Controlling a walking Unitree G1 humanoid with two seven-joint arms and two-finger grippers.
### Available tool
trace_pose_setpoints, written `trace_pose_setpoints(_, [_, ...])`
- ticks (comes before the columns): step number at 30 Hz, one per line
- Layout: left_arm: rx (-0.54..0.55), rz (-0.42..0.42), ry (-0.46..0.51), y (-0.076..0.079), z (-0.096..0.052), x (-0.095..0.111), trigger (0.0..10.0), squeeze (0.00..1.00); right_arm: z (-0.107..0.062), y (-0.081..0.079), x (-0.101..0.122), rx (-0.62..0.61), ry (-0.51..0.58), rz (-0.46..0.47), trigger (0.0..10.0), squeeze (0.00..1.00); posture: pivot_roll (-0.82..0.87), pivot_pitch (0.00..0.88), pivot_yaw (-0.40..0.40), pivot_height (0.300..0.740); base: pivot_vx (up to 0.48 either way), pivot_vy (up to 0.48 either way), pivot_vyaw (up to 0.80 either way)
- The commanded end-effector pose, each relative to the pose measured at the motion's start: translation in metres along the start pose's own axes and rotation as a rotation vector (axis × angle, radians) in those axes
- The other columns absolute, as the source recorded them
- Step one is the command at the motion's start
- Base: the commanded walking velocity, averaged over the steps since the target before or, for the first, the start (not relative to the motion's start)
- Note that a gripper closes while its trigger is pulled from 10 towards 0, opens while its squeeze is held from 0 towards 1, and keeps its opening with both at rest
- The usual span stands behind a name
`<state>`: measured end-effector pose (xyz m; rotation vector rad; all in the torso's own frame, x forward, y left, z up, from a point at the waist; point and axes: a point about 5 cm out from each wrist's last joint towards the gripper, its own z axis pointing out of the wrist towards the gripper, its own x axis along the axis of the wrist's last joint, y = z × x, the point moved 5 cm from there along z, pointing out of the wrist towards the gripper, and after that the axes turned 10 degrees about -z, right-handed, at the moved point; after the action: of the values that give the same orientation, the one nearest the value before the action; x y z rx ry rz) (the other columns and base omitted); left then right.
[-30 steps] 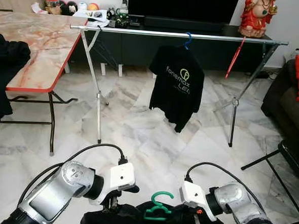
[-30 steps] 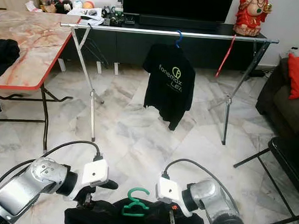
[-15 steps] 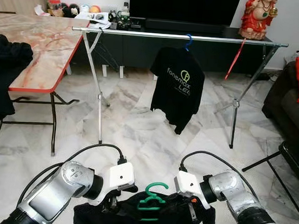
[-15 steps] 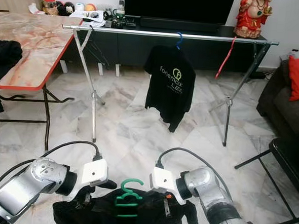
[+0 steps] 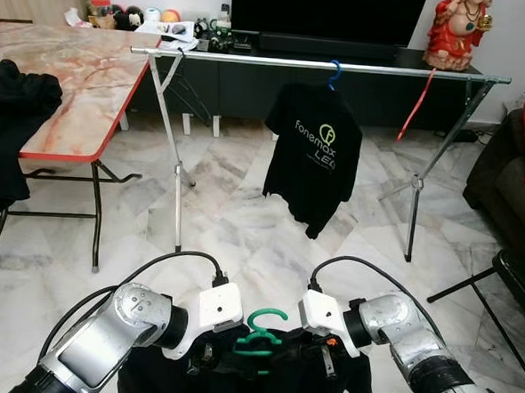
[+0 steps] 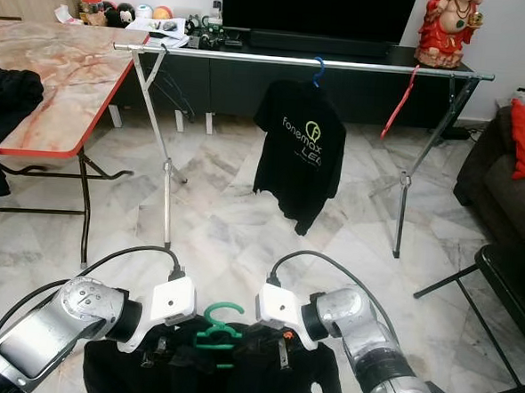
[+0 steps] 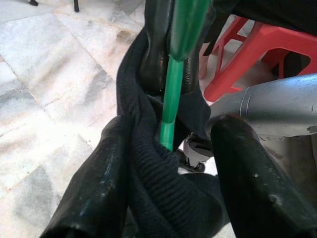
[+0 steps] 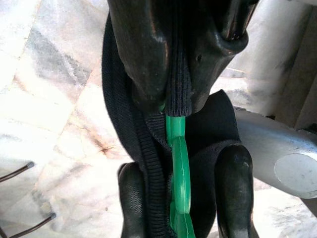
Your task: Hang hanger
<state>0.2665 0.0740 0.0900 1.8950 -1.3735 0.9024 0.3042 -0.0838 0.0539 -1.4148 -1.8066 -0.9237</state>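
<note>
A green hanger [image 5: 261, 332] with a black garment [image 5: 242, 382] draped on it hangs low in front of me, hook up. My left gripper [image 5: 206, 358] is shut on the garment and hanger at the hook's left. My right gripper [image 5: 326, 359] is shut on them at its right. In the left wrist view the green bar [image 7: 171, 106] runs between my fingers [image 7: 94, 188], wrapped in black cloth. The right wrist view has the hanger [image 8: 179, 163] and cloth between the fingers [image 8: 234, 183]. The rack's silver rail [image 5: 253, 60] crosses the room ahead.
A black printed T-shirt [image 5: 315, 151] on a blue hanger and a red hanger [image 5: 415, 103] hang on the rail. A marble-top table [image 5: 74, 69] with black clothes [image 5: 9, 119] stands left. A dark sofa [image 5: 504, 176] and a black frame [image 5: 506, 292] stand right.
My two grippers have drawn closer together, the right one moving left, and the hanger has risen a little. The garment now hangs bunched beneath them.
</note>
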Motion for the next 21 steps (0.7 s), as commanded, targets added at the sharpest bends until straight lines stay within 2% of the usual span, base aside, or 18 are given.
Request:
trace_pose_setpoints(1, [-0.003,0.007,-0.010,0.0005,0.0006,0.0022,0.0,0.00,-0.0052,0.0124,0.0131,-0.048,0.044,-0.028,0.0,0.00,0.12,0.074,-0.054,0.740,0.000,0.000,0.00])
trace_pose_setpoints(21, [0.002,0.014,-0.034,-0.0007,0.0013,-0.0016,0.0,0.00,-0.0036,0.0158,0.0165,-0.074,0.067,-0.022,0.0,0.00,0.12,0.078,-0.050,0.740,0.000,0.000,0.00])
